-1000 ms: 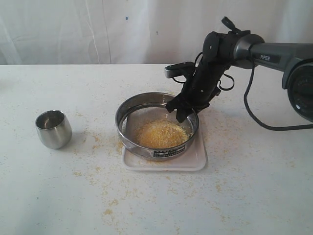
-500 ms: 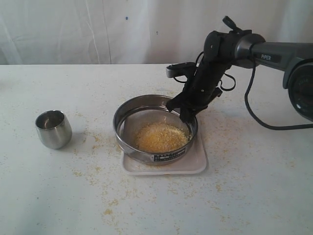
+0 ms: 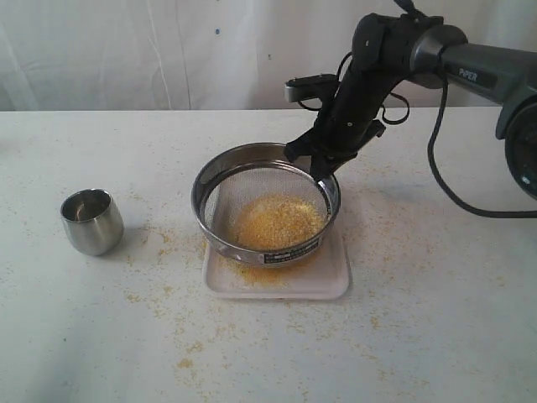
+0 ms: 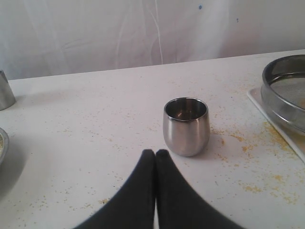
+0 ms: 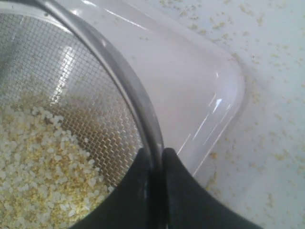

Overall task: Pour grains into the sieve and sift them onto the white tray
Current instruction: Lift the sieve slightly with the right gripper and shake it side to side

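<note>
The round steel sieve (image 3: 220,200) is lifted and tilted above the white tray (image 3: 336,281), its far side higher. My right gripper (image 3: 317,168) is shut on the sieve's far right rim (image 5: 131,90), one finger inside the mesh and one outside. Grains (image 3: 277,222), yellow and whitish, lie heaped on the mesh (image 5: 33,157). Fine yellow meal (image 3: 243,270) has fallen onto the tray under the sieve. The tray corner (image 5: 209,90) shows beneath the rim. My left gripper (image 4: 156,153) is shut and empty, hovering just short of the small steel cup (image 4: 186,125).
The small steel cup (image 3: 91,220) stands upright to the left of the tray. Yellow grains are scattered over the white table (image 3: 168,327) around the tray and cup. A white curtain hangs behind. Parts of other steel vessels (image 4: 4,90) show at the left wrist view's edge.
My right gripper closed on the sieve's rim and raised it, tilting it off the tray. Yellow meal now shows on the tray below. The left gripper stayed put.
</note>
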Available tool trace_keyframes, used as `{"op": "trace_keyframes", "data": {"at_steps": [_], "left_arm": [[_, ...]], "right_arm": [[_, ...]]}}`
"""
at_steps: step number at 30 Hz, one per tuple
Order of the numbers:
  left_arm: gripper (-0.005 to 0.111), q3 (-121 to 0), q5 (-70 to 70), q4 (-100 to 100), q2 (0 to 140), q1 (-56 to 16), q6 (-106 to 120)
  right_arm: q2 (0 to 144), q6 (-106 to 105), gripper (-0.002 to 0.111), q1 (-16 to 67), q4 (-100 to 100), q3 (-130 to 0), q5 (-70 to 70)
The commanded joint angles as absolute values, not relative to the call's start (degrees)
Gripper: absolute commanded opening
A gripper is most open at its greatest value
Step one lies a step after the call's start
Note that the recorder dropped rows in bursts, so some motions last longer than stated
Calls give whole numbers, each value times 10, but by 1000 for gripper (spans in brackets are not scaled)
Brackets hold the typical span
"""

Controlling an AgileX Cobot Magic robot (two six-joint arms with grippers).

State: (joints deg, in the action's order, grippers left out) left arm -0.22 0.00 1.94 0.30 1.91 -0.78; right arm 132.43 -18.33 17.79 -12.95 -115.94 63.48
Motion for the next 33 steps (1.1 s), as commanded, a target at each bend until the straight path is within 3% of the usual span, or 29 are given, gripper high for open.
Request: {"op": "trace_keyframes", "data": {"at_steps": [1,12,17,20,23,26,29,33], "left_arm": [[0,0,-3,23,0,21,-13],[0,0,-3,23,0,21,-13],[0,0,-3,23,0,21,-13],[0,0,-3,23,0,21,-13],[0,0,-3,23,0,21,-13],[0,0,-3,23,0,21,-13],[0,0,-3,23,0,21,-13],[0,0,-3,23,0,21,-13]], "right_arm": [[1311,-178,0,178,-143,-1167,669],[1291,-211,0,177,-160,-1160,700],[1289,-55,0,156,-109,-1160,644],[1294,-194,0,161,-218,-1156,700],[1285,-214,0,171,-200,-1147,700],[1285,-102,0,166,-107,-1153,622],[1287,-49,0,156,-121,-1153,656],[1288,-215,0,173,-210,-1152,700]]}}
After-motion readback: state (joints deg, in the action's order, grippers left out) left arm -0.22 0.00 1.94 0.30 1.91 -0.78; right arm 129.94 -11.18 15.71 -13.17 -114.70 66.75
